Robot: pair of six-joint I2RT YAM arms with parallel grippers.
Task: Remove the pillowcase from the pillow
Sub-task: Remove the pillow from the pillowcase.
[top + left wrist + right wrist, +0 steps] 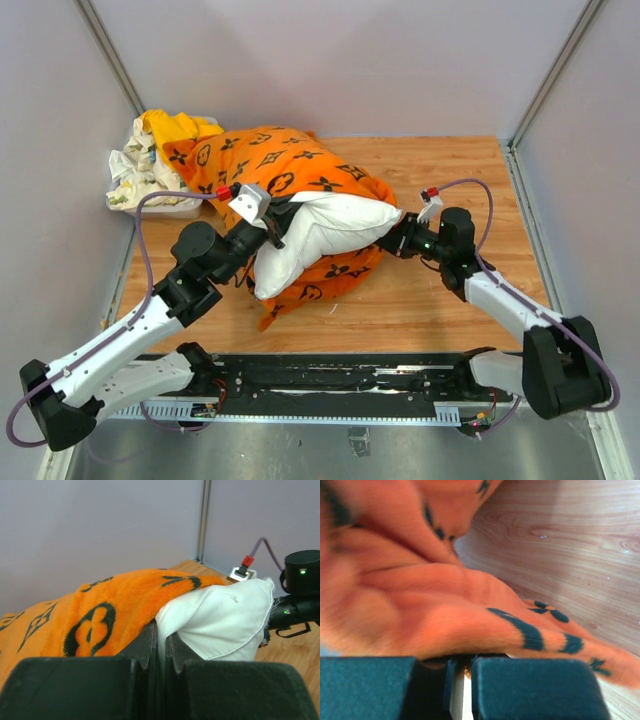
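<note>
pillowcase (285, 160): mid-table, part off, nearest flap trailing out from under the pillow (325, 232) toward the arm bases, orange edge flat on the table (450, 290). just beyond that flap, pillow exposed on top, plump and white, long axis roughly left-to-right and tilted a little, left end nearer the bases, right end farther. left gripper (274, 230) at the pillow's left side; in the left wrist view jaws together with a fold of white pillow cloth pinched between them, orange pile lying against the left finger. right gripper (393, 238) at the opposite end, touching the spot where orange cloth lies beneath the pillow's bare right corner; in the right wrist view jaws almost together, orange cloth spread right over the tips, pale sliver in the slit. judged clamped on the pillowcase, though not certain from that blurred view. so: one grip at each end of the long axis, pillow between them, both arms about equally near. farther back, bulk of the pillowcase humped behind the pillow, toward the far left. judgement: next pull to run along that axis, orange cloth drawn off the right end while the left holds the pillow. risk: slip of either pinch. farthest, back-left corner: heap of yellow cloth (178, 126) and white floral cloth (135, 172), touching the pillowcase's far edge.
</note>
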